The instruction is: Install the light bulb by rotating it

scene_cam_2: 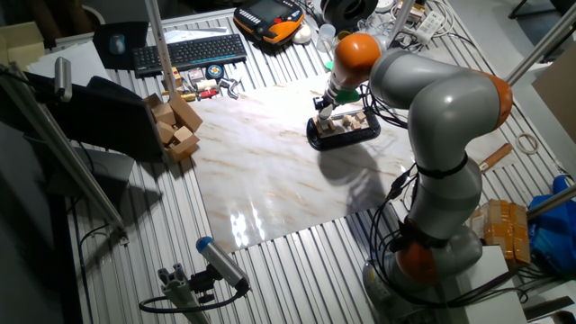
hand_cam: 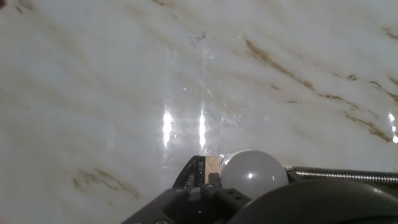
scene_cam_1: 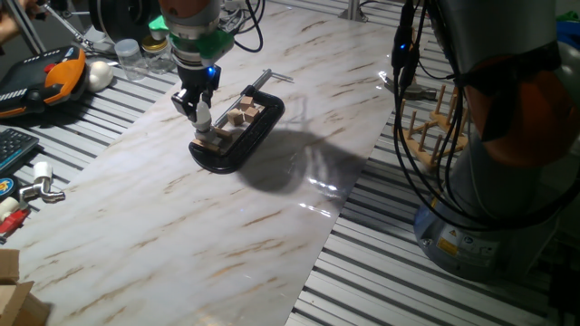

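Gripper [scene_cam_1: 200, 113] pinching the light bulb [scene_cam_1: 203, 115] between its fingertips, right above the black clamp [scene_cam_1: 237, 132]; a tilted bulb could cross-thread, or slip in the fingers when rotated.

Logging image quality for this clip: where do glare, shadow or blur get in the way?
Hand view: bright glare streaks on the marble tabletop; the light bulb is sharp, the pincer housing at the bottom edge is dark and blurred. One fixed view: the arm's shadow falls beside the black clamp. The other fixed view: glare patch near the tabletop's front edge.
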Robot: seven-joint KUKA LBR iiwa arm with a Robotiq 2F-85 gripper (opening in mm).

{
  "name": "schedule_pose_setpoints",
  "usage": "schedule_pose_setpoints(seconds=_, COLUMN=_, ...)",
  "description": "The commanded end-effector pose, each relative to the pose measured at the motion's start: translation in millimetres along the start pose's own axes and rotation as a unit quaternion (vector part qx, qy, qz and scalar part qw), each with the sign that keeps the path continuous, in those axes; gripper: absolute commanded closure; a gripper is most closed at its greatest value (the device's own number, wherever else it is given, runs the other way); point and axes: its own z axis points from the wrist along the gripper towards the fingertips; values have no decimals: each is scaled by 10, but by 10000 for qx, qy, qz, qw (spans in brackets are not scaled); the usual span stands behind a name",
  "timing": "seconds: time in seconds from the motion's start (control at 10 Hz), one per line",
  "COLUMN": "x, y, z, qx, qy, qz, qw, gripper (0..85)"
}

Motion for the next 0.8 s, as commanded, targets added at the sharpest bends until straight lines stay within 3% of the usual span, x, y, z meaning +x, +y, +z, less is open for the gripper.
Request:
schedule_pose_setpoints(seconds=0.0, x=1, y=3, z=4, qx=5, qy=1, qz=64, qw=10000, gripper=850)
schedule_pose_setpoints(seconds=0.4, x=-3, y=1, z=5, qx=12, qy=-8, qz=262, qw=9997, gripper=850)
schedule_pose_setpoints(seconds=0.7, x=-8, y=-2, z=8, qx=-78, qy=6, qz=449, qw=9990, gripper=850)
